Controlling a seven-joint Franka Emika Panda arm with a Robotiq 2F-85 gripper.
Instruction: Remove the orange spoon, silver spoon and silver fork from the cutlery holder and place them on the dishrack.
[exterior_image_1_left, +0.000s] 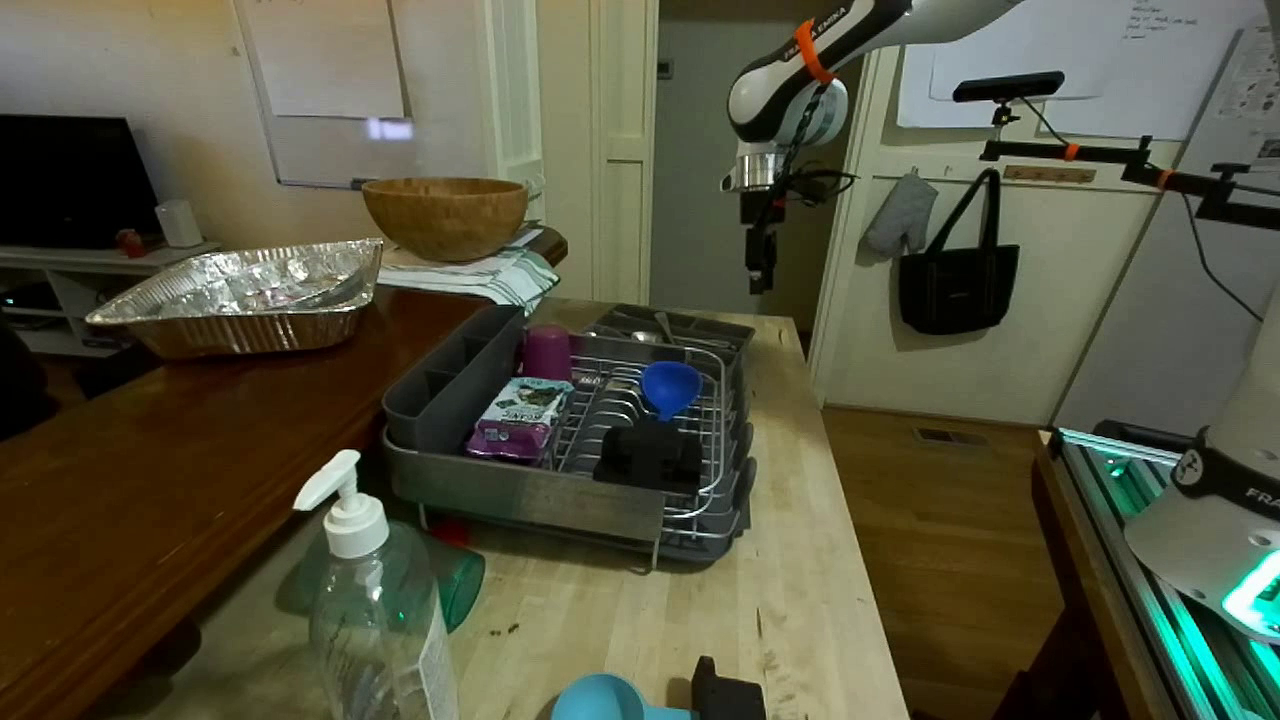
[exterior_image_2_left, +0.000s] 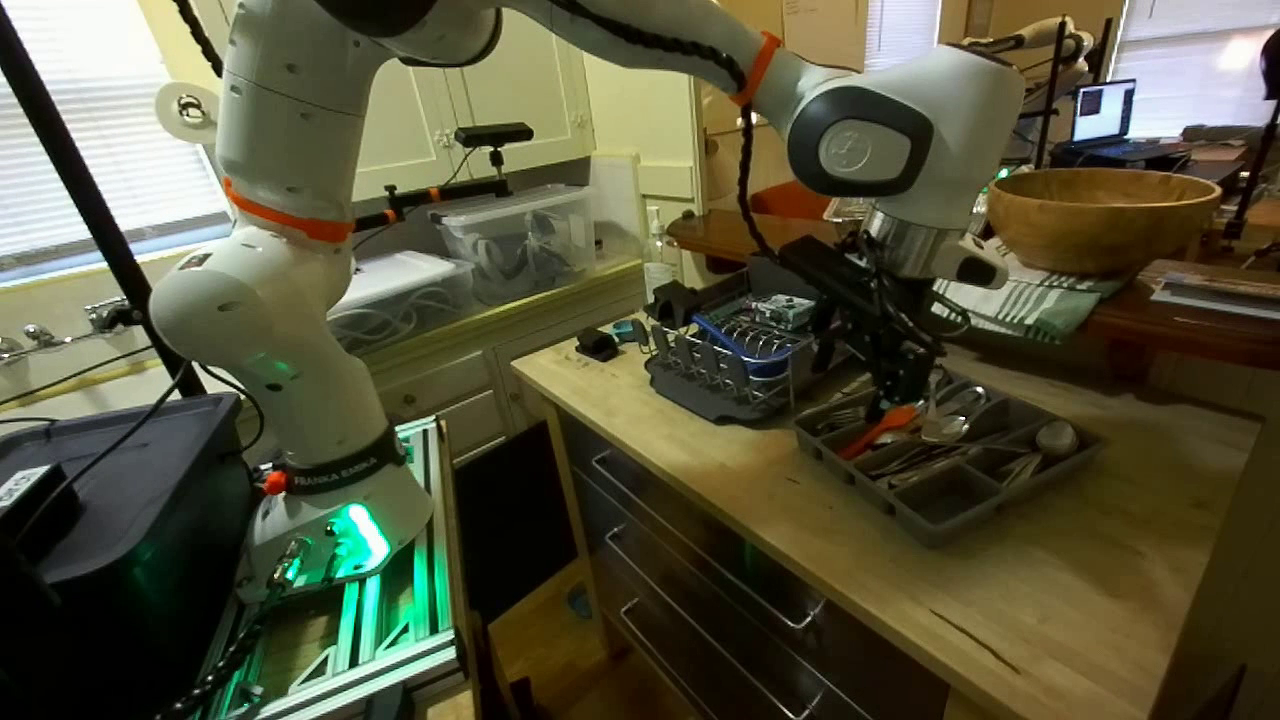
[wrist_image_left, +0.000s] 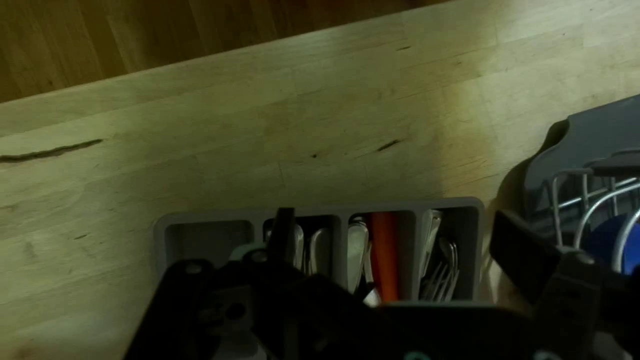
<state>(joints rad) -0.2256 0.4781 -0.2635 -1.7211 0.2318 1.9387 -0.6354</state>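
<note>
The claw (wrist_image_left: 392, 225) stands above the cutlery holder (wrist_image_left: 205, 217), its jaws spread wide. The orange spoon (wrist_image_left: 384, 245) lies inside the holder, which rests on the desk (wrist_image_left: 250, 145) near the dishrack (exterior_image_1_left: 540, 495).

Wears white links (exterior_image_2_left: 290, 130) with orange bands (exterior_image_2_left: 300, 224) and a black braided cable (exterior_image_2_left: 744, 175). Shows a dark grey joint cap (exterior_image_2_left: 852, 140), a silver wrist (exterior_image_2_left: 905, 240) and a black gripper (exterior_image_1_left: 760, 285). Bears FRANKA EMIKA on a black collar (exterior_image_2_left: 345, 474) above a green light (exterior_image_2_left: 362, 538).
</note>
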